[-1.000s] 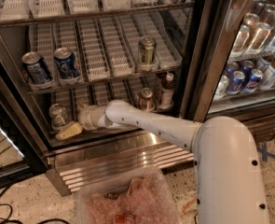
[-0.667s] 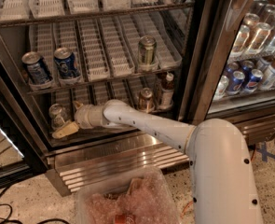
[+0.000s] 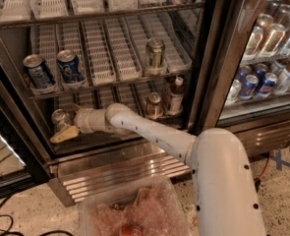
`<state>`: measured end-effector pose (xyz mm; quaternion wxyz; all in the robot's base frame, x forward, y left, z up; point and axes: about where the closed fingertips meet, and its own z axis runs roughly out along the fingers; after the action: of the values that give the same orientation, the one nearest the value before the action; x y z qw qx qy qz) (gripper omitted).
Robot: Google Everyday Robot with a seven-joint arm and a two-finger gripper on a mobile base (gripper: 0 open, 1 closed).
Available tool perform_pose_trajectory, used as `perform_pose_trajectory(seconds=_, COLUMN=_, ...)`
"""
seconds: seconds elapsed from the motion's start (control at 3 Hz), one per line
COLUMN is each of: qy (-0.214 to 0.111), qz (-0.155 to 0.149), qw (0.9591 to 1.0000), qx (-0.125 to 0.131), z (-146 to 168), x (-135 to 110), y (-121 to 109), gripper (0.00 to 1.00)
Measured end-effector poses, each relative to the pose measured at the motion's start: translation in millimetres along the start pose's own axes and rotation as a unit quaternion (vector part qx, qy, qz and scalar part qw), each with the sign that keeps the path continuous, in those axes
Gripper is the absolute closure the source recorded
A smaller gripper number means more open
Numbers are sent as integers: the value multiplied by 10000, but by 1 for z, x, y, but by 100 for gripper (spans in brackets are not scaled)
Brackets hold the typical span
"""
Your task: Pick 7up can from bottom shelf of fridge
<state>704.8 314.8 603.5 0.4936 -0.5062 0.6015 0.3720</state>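
Unmoved, the 7up can (image 3: 61, 117) stands upright at lower left on the bottom shelf (image 3: 93, 99). The gripper (image 3: 67, 124) has crept left to it (jaws spread wide), can just left, partly between them.

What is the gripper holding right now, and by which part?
Nothing. The gripper is right beside the 7up can on the bottom shelf, at its lower side, but no grip shows.
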Motion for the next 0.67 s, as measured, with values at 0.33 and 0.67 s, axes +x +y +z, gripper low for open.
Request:
perform_pose_trajectory(seconds=0.33, qy=-105, qz=26, qw=9999, qx=-90, z=8, x=0, y=1, gripper=0)
perform_pose_trajectory(seconds=0.67, qy=-100, qz=35, qw=9999, qx=-104, z=12, x=1, y=3, gripper=19)
